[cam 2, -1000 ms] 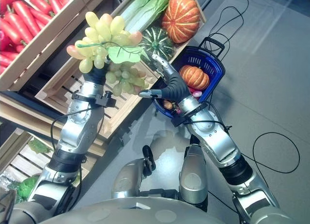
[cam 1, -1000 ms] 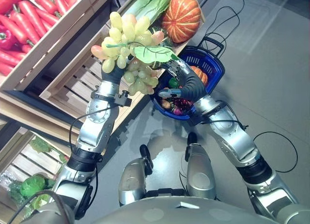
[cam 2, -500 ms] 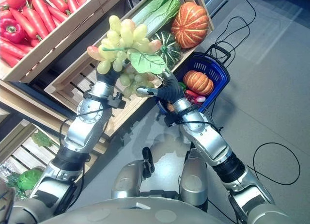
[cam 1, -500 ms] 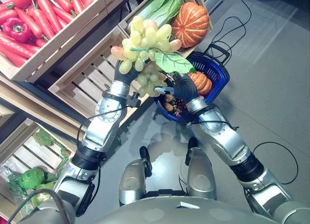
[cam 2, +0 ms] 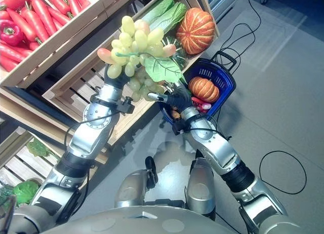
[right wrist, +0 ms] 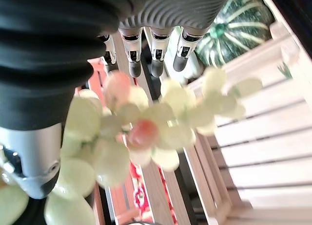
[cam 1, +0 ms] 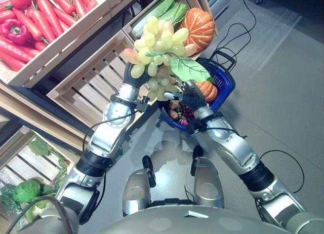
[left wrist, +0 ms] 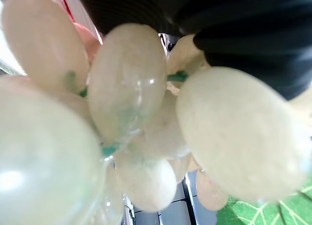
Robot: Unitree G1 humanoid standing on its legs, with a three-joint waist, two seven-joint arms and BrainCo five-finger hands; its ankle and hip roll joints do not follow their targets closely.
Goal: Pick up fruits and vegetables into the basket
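A large bunch of pale green grapes (cam 1: pixel 157 49) with a green leaf is held high in the air, my left hand (cam 1: pixel 131 80) shut on it from below. The grapes (left wrist: pixel 126 88) press close in the left wrist view. My right hand (cam 1: pixel 191 96) is open just under the leaf, fingers (right wrist: pixel 157 54) straight and pointing at the hanging grapes (right wrist: pixel 146 122). Right behind that hand, on the floor, stands the blue basket (cam 1: pixel 226 75), with a small orange pumpkin (cam 1: pixel 208 90) and a few smaller fruits inside.
Slanted wooden crates fill the left side: red chili peppers with a red pepper (cam 1: pixel 17 30), an empty slatted crate (cam 1: pixel 86 87), and one with a big orange pumpkin (cam 1: pixel 199 27), leafy cabbage (cam 2: pixel 162 11) and a green striped squash (right wrist: pixel 234 28). Lettuce (cam 1: pixel 25 191) lies lower left.
The camera has shifted. The left arm has held the grapes about where they were, and the right hand has stayed under the bunch.
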